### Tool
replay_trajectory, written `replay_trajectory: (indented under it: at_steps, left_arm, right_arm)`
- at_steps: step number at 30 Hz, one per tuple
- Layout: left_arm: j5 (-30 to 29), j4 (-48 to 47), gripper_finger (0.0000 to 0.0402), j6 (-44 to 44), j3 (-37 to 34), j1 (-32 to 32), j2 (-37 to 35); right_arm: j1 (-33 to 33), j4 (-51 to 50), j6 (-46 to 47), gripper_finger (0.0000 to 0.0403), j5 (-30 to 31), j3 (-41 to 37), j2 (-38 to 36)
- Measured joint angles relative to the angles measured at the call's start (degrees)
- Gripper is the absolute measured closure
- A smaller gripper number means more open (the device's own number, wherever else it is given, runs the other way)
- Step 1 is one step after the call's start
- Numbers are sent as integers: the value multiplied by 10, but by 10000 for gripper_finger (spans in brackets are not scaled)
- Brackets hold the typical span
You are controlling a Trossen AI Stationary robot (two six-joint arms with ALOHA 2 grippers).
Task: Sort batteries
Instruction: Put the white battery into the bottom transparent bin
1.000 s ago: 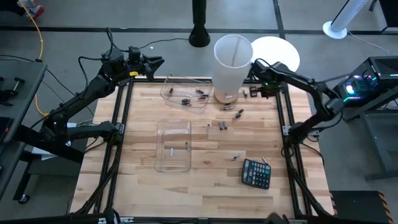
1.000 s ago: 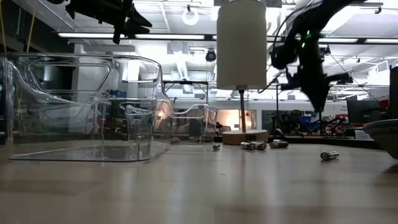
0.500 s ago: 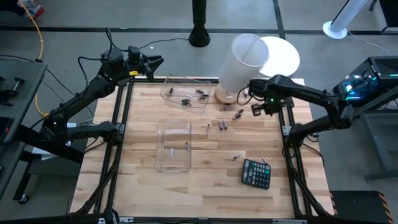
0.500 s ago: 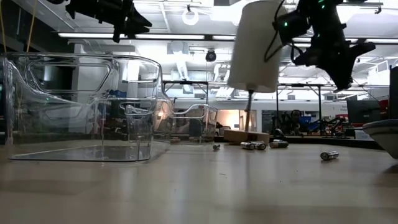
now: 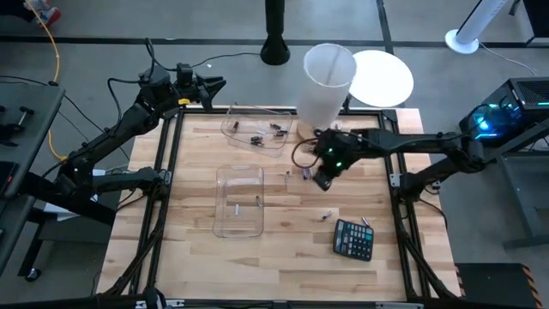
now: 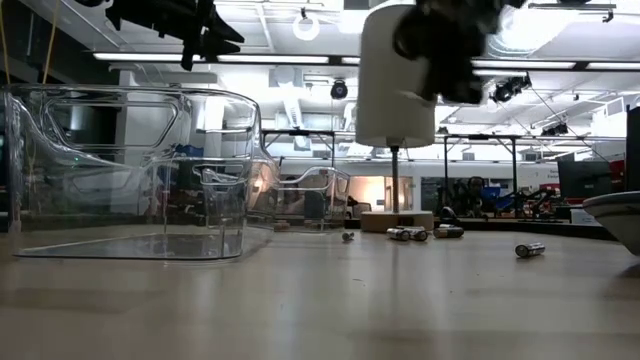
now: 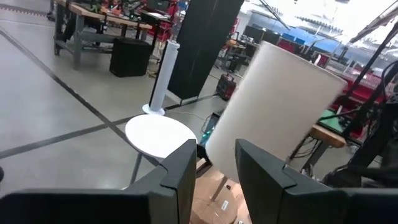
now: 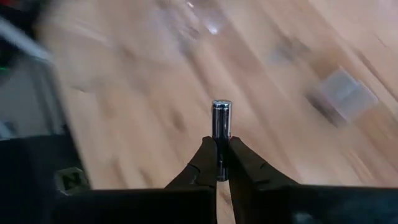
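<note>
right fingers clamp battery above table | left fingers apart

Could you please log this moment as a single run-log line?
task: sort batteries | right claw: shut on battery, above table centre | left claw: open, parked at far-left corner | bins: unreached

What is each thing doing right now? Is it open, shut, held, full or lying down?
Right gripper: shut on a small silvery battery, above the table's middle.
Left gripper: open, empty, at the far left corner.
Near clear plastic bin: upright, holding two batteries.
Far clear plastic bin: holding several batteries.
White cylindrical lamp: upright.
Black calculator: lying flat.
</note>
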Motion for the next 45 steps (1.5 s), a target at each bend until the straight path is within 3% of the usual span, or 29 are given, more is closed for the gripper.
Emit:
replay_trajectory:
  at_steps: [5, 10, 14, 18, 22, 29, 33, 36, 39, 45]
  left_arm:
    - [26, 0, 296, 0, 0, -2, 0]
    - [100, -2, 296, 0, 0, -2, 0]
    - [136, -3, 296, 0, 0, -2, 0]
    - [139, -4, 296, -23, 0, -5, 0]
    - [155, -3, 296, -45, 0, -5, 0]
    - [166, -3, 296, -50, 0, -6, 0]
    - [166, -3, 296, -65, 0, -6, 0]
    - [166, -3, 296, -75, 0, -6, 0]
    - [166, -3, 296, -82, 0, -8, 0]
    - [166, -3, 296, -89, 0, -12, 0]
  right_arm:
    - [52, 176, 35, 402, 14, 0, 52]
    - [104, 331, 99, 402, 91, 6, 131]
    - [123, 354, 104, 402, 156, 69, 215]
    - [123, 345, 109, 401, 169, 149, 297]
    - [121, 283, 137, 371, 171, 226, 350]
    - [119, 127, 76, 257, 169, 318, 369]
    - [126, -77, 47, 216, 181, 388, 368]
    - [153, -274, 86, 211, 210, 416, 366]
    - [191, -383, 102, 209, 181, 385, 359]
    - [246, -350, 13, 209, 156, 216, 293]
